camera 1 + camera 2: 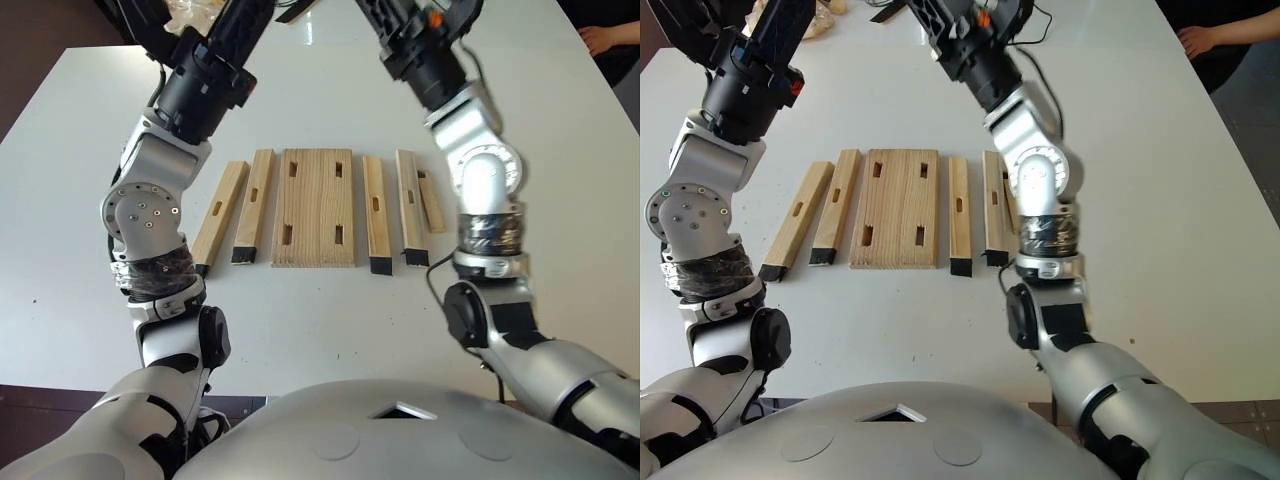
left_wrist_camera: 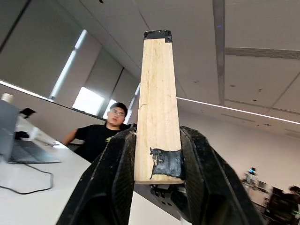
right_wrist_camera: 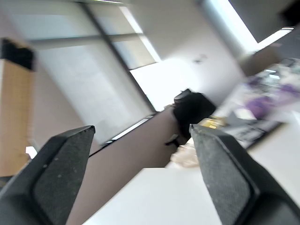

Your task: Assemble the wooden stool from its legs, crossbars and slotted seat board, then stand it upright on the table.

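My left hand (image 2: pixel 158 136) clamps a black-capped pale wooden crossbar (image 2: pixel 157 93) clear of the slotted wooden seat board (image 1: pixel 315 205), presumably for fitting; right hand (image 3: pixel 140 129) apart, empty.

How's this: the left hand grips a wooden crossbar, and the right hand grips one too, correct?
Not quite. The left hand does grip a wooden crossbar, but the right hand is open and empty, as the right wrist view shows.

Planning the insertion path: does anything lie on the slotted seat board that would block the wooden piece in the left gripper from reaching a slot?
Nothing visible does. The seat board lies flat with all four slots uncovered; the other bars lie beside it, not on it. The left gripper holds the wooden piece.
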Robot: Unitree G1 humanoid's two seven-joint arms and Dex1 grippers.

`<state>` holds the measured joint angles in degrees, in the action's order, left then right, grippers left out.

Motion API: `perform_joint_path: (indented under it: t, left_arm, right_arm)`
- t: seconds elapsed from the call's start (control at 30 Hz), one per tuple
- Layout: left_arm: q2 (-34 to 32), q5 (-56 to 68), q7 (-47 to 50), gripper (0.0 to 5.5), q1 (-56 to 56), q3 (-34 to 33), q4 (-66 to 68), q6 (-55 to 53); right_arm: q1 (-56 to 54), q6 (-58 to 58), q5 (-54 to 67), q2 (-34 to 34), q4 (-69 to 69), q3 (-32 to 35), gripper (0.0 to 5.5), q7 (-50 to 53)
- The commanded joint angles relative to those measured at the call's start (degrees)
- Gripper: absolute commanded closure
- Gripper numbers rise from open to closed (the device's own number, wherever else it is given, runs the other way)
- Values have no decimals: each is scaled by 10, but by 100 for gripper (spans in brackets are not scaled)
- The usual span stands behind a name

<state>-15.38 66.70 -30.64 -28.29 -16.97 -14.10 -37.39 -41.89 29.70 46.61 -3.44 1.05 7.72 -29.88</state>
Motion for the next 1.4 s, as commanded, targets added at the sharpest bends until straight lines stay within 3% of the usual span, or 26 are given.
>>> perform_joint_path:
  t: [0.03,0.4,0.8,1.17,1.4]
  left_arm:
    - [-34,25,-35,420,35,19,-23,-47]
    - [-114,34,-162,420,9,38,1,-96]
    - [-112,35,-187,420,-3,61,6,-114]
    - [-129,18,-200,420,2,61,16,-120]
    - [-128,-3,-206,420,-6,59,24,-107]
  right_arm:
    - [10,81,64,-79,-51,10,177,-85]
    - [-17,192,208,-123,-65,51,177,-109]
    - [-70,233,274,-135,-51,60,177,-106]
    - [-52,231,259,-158,-50,49,343,-129]
    - [-30,229,236,-169,-60,40,415,-135]
